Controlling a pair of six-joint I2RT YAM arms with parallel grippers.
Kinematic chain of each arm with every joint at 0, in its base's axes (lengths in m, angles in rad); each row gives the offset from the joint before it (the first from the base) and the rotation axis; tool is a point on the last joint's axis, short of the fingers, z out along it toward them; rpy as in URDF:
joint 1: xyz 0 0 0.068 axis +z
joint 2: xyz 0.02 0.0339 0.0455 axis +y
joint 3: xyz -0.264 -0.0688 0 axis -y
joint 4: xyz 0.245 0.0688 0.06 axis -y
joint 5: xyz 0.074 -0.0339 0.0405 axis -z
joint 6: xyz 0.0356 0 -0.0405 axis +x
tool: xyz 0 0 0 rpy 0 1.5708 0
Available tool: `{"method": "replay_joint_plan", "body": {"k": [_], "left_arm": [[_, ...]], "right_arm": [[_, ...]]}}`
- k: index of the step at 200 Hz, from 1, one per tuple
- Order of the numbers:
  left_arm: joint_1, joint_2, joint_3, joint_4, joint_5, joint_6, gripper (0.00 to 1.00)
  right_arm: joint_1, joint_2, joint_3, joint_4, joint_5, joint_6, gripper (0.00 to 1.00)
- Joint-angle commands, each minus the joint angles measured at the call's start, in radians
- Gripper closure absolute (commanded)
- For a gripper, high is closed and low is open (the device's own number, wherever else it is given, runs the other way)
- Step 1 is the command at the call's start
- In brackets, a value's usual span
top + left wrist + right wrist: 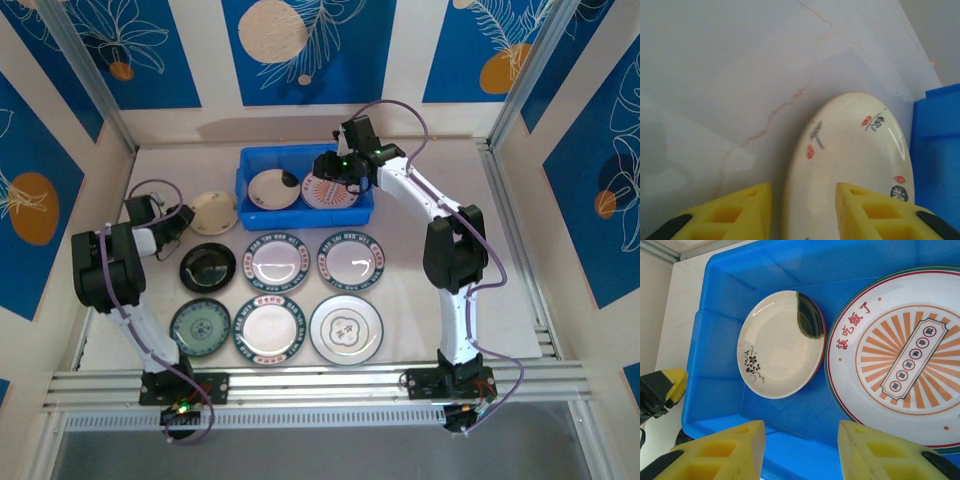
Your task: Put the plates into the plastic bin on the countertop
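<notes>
The blue plastic bin (246,170) stands at the back of the countertop (410,300). It holds a cream plate with a dark patch (780,342) and an orange-striped white plate (900,360). My right gripper (801,450) hovers open over the bin's near wall (790,460), with nothing between its fingers; from above it (335,172) hangs over the bin. My left gripper (803,210) stands open astride the rim of a cream plate (855,150), one finger outside the rim and one over the plate. That plate (213,212) lies left of the bin.
Several plates lie in two rows in front of the bin: black (208,266), dark green (200,327) and white ones with dark patterned rims (281,260). An aluminium rail (320,382) runs along the near edge, and walls close in both sides.
</notes>
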Motion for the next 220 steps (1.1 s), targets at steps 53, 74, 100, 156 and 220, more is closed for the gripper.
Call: {"method": "replay_joint_plan", "body": {"k": [53, 74, 100, 156, 220], "left_arm": [[-0.037, 0.081, 0.098, -0.049, 0.036, -0.012, 0.66], [-0.037, 0.097, 0.117, -0.060, 0.049, -0.011, 0.71], [-0.036, 0.105, 0.123, -0.054, 0.062, -0.010, 0.77], [-0.037, 0.086, 0.105, -0.036, 0.058, -0.004, 0.99], [-0.019, -0.171, 0.066, -0.160, -0.078, 0.076, 1.00]], "right_arm": [[-0.010, 0.009, 0.029, -0.023, -0.022, 0.006, 0.58], [-0.016, 0.012, 0.024, -0.017, -0.027, 0.011, 0.58], [-0.019, 0.013, 0.017, -0.010, -0.031, 0.017, 0.58], [-0.023, 0.008, 0.012, -0.010, -0.035, 0.019, 0.58], [-0.021, -0.035, 0.005, -0.013, -0.046, 0.001, 0.59]]}}
